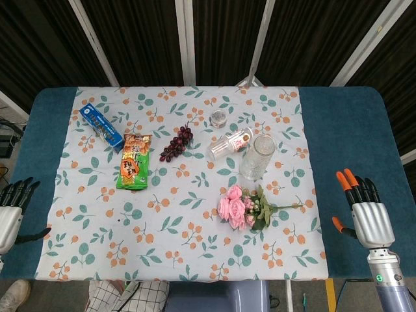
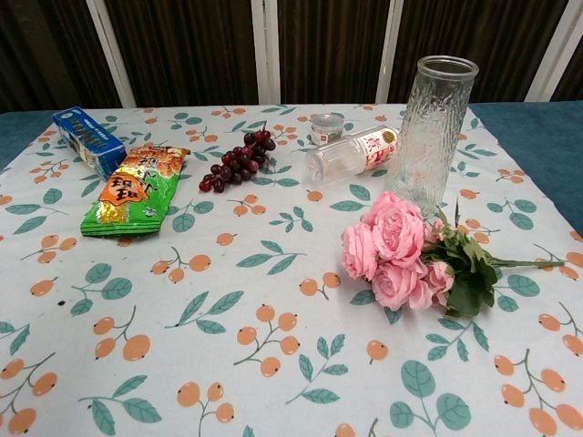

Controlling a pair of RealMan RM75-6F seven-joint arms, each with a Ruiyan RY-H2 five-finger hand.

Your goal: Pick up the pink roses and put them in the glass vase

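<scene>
A bunch of pink roses (image 1: 235,207) (image 2: 392,253) lies flat on the flowered tablecloth, blooms to the left, green stem pointing right. Just behind it the tall textured glass vase (image 1: 257,156) (image 2: 437,132) stands upright and empty. My right hand (image 1: 365,209), with orange fingertips, hovers over the blue table edge well to the right of the roses, fingers apart and holding nothing. My left hand (image 1: 14,211) is at the far left edge, fingers spread, empty. The chest view shows neither hand.
A clear plastic bottle (image 1: 229,143) (image 2: 351,155) lies on its side left of the vase, a small jar (image 1: 219,118) (image 2: 326,127) behind it. Dark grapes (image 1: 176,144) (image 2: 235,162), a green snack bag (image 1: 134,161) (image 2: 133,188) and a blue box (image 1: 102,125) (image 2: 88,138) lie to the left.
</scene>
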